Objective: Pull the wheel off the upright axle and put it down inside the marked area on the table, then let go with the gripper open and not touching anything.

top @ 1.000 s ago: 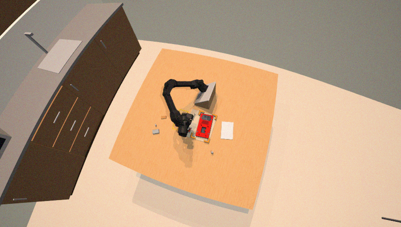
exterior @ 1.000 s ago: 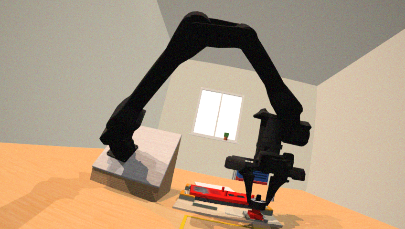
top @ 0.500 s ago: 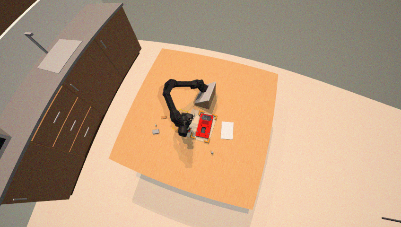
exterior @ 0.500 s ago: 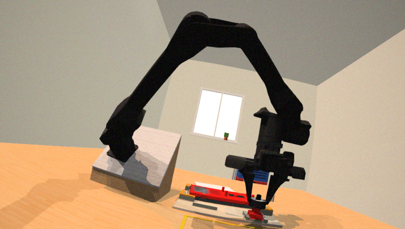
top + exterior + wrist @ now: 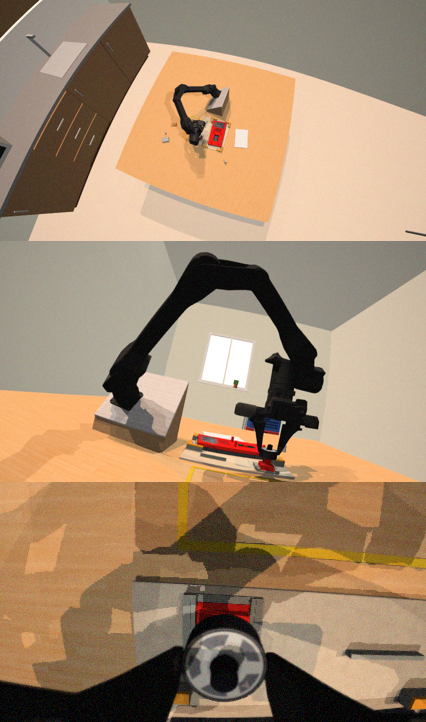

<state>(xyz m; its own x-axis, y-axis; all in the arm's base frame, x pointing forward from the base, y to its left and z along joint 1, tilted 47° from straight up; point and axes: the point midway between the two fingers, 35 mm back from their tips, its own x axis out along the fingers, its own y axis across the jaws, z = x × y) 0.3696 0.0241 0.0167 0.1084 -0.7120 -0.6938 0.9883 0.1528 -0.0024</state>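
Tool [image 5: 223,668] clenched on the wheel [image 5: 223,666], one black finger [image 5: 155,674] against each side of the rim; wheel sits squarely between the fingertips, hub facing up toward the wrist. Wheel is on the upright axle [image 5: 270,447], directly above the red mount [image 5: 222,610] on the grey base plate [image 5: 310,627]. Yellow outline of the marked area [image 5: 300,553] lies on the worktop [image 5: 65,547] beyond the tool, just past the plate edge.

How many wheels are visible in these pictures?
1. The grey spoked wheel with a black tyre is gripped by the black tool, over the red mount. Another could be hidden under the arm.
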